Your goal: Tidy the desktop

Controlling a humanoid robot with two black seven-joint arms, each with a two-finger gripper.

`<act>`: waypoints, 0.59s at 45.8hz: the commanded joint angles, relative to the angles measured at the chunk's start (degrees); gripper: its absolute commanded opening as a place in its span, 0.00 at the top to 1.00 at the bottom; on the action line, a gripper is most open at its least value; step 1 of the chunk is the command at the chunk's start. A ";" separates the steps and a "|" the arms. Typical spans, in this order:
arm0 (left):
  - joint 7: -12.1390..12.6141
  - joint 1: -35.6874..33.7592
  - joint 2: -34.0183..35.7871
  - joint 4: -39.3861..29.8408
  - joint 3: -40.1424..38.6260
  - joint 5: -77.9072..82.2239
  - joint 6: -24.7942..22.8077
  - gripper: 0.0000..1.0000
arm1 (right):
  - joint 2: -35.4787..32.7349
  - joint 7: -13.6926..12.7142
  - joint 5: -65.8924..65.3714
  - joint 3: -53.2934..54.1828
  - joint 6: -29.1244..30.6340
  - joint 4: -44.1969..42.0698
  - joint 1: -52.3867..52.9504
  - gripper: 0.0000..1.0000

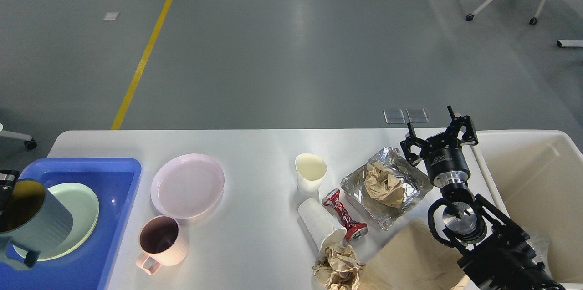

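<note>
The desktop (255, 144) spans the lower frame. Right gripper (441, 137) at right of centre — fingers apart, empty, above the foil tray (412, 183) holding crumpled paper (385, 184). Left gripper (5, 190) at lower left edge, behind a grey mug (34, 224) — state cannot be told.

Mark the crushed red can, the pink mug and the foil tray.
crushed red can (344, 215): head view, middle of its dented body.
pink mug (165, 241): head view, ribbed side wall.
foil tray (356, 184): head view, bare left rim.
</note>
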 commanded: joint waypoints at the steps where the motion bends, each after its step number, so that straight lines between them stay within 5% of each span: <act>1: -0.02 10.86 10.42 7.59 -8.11 8.55 0.01 1.00 | 0.00 0.00 -0.04 0.00 0.00 0.00 0.01 0.00; 17: -3.70 50.50 14.75 30.26 -39.22 16.73 0.01 1.00 | 0.00 0.00 -0.04 0.00 0.00 0.00 0.01 0.00; 27: -7.22 61.94 10.62 41.17 -45.39 16.74 0.01 1.00 | 0.00 0.00 -0.04 0.00 0.00 -0.09 0.01 0.00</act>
